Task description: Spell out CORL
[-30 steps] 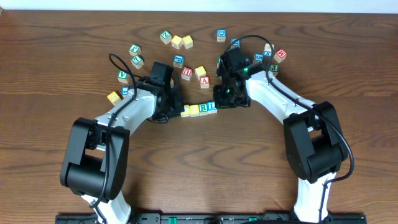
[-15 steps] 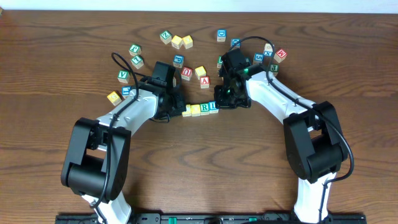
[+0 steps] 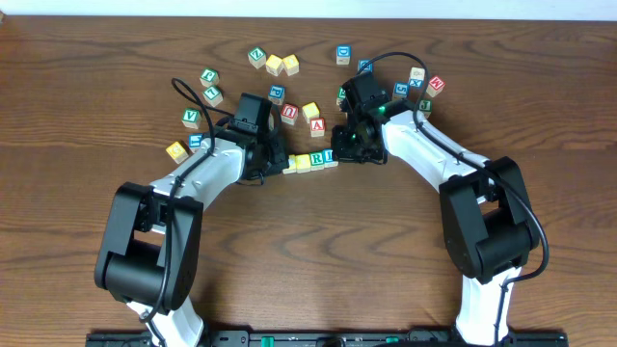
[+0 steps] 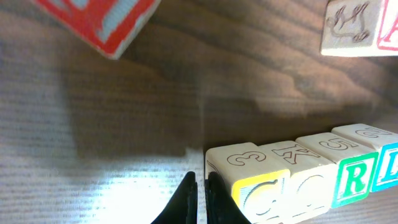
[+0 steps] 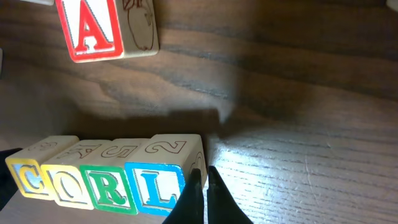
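Four wooden cubes stand in a touching row: yellow C (image 3: 290, 164), yellow O (image 3: 303, 162), green R (image 3: 317, 159), blue L (image 3: 330, 157). The right wrist view reads C (image 5: 28, 177), O (image 5: 68, 183), R (image 5: 111, 186), L (image 5: 155, 185). My left gripper (image 3: 280, 163) is shut and empty, with its tips (image 4: 200, 182) against the C cube's (image 4: 255, 190) outer side. My right gripper (image 3: 340, 154) is shut and empty, with its tips (image 5: 203, 175) against the L cube's outer side. The left wrist view also shows O (image 4: 308, 183), R (image 4: 354, 177) and L (image 4: 388, 168).
A red A cube (image 3: 317, 126) (image 5: 93, 31) and another red-lettered cube (image 3: 290, 114) (image 4: 99, 18) lie just behind the row. Several loose cubes are scattered across the back, including a green V cube (image 3: 191, 118) and a yellow cube (image 3: 175, 150) on the left.
The row of four cubes has slid a little toward the back of the table, held between both shut grippers, which moved with it.
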Robot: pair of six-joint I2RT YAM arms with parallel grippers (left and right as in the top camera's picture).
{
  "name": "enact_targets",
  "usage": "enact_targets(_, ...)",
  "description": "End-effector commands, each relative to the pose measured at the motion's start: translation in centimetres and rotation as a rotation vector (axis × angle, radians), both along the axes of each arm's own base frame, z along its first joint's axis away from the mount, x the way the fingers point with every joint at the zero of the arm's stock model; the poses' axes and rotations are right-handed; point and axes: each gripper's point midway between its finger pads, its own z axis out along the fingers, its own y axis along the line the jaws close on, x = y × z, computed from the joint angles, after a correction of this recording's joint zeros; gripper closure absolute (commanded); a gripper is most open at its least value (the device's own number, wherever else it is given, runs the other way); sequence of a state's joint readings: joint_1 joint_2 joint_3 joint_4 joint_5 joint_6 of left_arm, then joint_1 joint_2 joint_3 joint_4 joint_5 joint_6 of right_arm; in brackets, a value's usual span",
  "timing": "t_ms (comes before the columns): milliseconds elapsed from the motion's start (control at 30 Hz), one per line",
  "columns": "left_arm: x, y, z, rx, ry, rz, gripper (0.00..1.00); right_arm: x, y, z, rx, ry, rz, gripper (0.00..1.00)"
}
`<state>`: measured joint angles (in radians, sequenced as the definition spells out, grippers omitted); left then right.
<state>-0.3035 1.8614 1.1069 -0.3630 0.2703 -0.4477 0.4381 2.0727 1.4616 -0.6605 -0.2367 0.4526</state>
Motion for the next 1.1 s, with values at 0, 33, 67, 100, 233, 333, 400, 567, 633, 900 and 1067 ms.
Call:
enact_targets(0,0.6,-1.2,0.3,-0.036,-0.025,-0.031,0.92,-0.8,1.6,-0.3,0.041,0.027,0.006,0.99)
enact_targets(33,0.9,-1.3,0.3,-0.04,-0.039,-0.03,0.92,-0.7,1.6,-0.4,0.036,0.024,-0.003,0.99)
enact_targets(67,1.1,-1.4,0.1,-0.041,-0.042,-0.03,0.92,-0.7,1.6,-0.5,0.032,0.025,-0.007,0.99)
enact_targets(100,1.2,-1.4,-0.1,-0.042,-0.043,-0.03,0.92,-0.7,1.6,-0.6,0.029,0.026,-0.008,0.99)
enact_targets(233,1.2,-1.5,-1.4,-0.041,-0.021,-0.027,0.92,-0.9,1.6,-1.2,0.022,0.039,-0.007,0.99)
enact_targets(333,1.4,-1.5,-1.5,-0.045,-0.029,-0.025,0.92,-1.0,1.6,-1.7,0.019,0.05,-0.013,0.99)
enact_targets(400,1.6,-1.6,-1.5,-0.046,-0.034,-0.025,0.92,-1.0,1.6,-1.7,0.02,0.048,-0.012,0.99)
enact_targets(567,1.8,-1.6,-1.4,-0.048,-0.043,-0.025,0.92,-1.0,1.6,-1.7,0.02,0.047,-0.012,0.99)
enact_targets(633,1.8,-1.6,-1.4,-0.048,-0.045,-0.025,0.92,-0.9,1.6,-1.7,0.021,0.046,-0.015,0.98)
enact_targets(900,2.4,-0.4,-1.1,-0.017,-0.062,0.007,0.92,-0.1,0.1,-1.7,0.021,0.049,-0.051,0.94)
enact_targets(1067,2.6,0.5,-1.1,-0.013,-0.063,0.02,0.92,0.2,-0.8,-1.7,0.017,0.055,-0.073,0.95)
